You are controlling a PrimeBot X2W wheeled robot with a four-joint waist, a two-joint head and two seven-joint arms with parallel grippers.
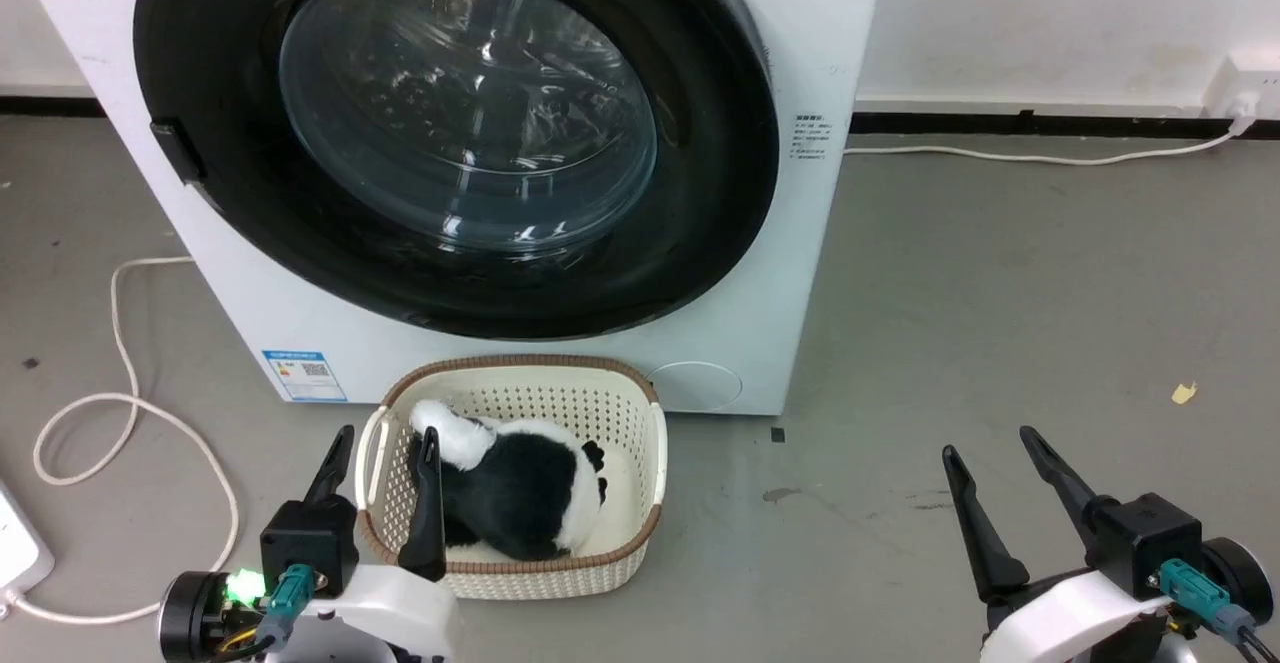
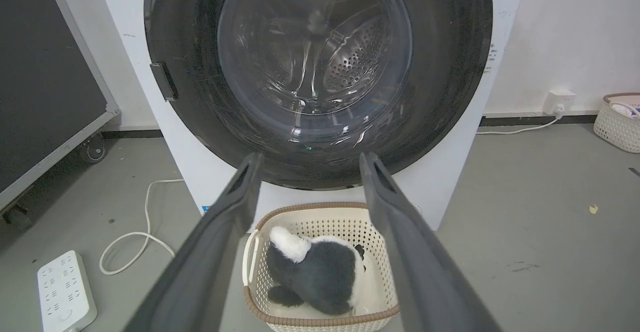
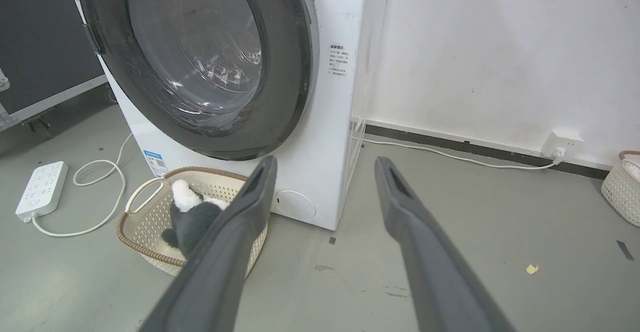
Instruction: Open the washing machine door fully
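Holding the left gripper (image 1: 388,433) low above the left rim of the basket (image 1: 655,423), fingers spread wide and gripping nothing. Holding the right gripper (image 1: 988,441) low at the right over bare floor, fingers also wide apart and empty. Facing the door (image 1: 455,133), sitting shut and flush in the white machine front, up beyond the basket and well apart from both grippers.

Judging the task as not yet begun: standing at the approach step, with nothing touching the door. Spotting a small dark tab (image 1: 178,150) on the door's left rim, probably the handle side, though not telling for sure. Calling next for raising the left gripper to that tab, hooking a finger behind the rim, pulling outward, then sweeping the door round toward the right.

Minding the edges: basket with a panda toy (image 1: 520,488) lying just under the door's lower rim, close against the machine. Probably clearing the swing, but not telling from here. Noting a cable (image 1: 130,413) looping on the floor at the left, and wide bare floor at the right for the door's arc.
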